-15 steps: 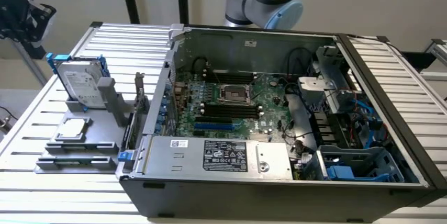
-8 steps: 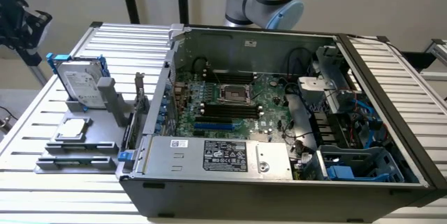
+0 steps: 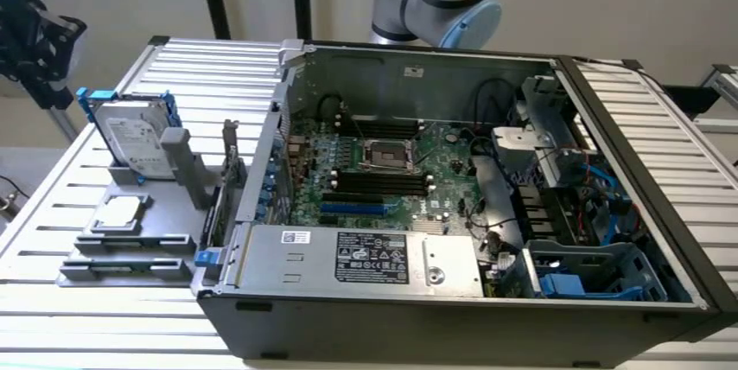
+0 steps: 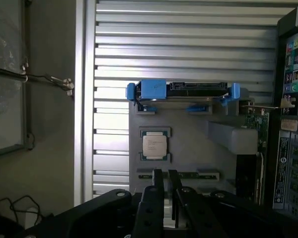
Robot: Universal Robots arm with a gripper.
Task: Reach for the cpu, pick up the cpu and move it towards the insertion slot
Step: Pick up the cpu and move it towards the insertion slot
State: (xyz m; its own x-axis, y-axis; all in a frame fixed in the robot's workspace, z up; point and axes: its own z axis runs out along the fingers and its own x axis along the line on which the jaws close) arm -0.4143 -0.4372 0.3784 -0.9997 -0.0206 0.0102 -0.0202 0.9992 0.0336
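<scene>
- Step in hand, judging by the layout: the reach. Empty black pincer (image 4: 166, 179) hanging over the near end of the grey moulded holder (image 4: 188, 144), short of the small, flat, square, silver-topped, pale-rimmed cpu (image 4: 154, 145).
- Pincer nearly closed: just a slim gap between the two dark fingers (image 4: 158, 181), nothing gripped.
- To do it well: spread the fingers wider than the chip before descending, centre over it, square the wrist to its edges, then come straight down.
- Close on two opposite edges, not on the top — probably slick metal and thin, so little to bite on.
- Mind the raised lips of the holder's recess around the chip; likely to catch a fingertip.
- Seen from the wrist: cpu ahead of the fingertips, apart from them, close to their line but slightly off it.
- In the exterior view: cpu (image 3: 119, 213) lying flat in the holder on the ribbed metal counter (image 3: 185, 67), to the exterior view's left of the open dark computer case (image 3: 461, 318).
- Square, silver-framed, dark-centred insertion slot (image 3: 390, 156) on the board inside the case — well apart from the cpu, with the case wall between them.
</scene>
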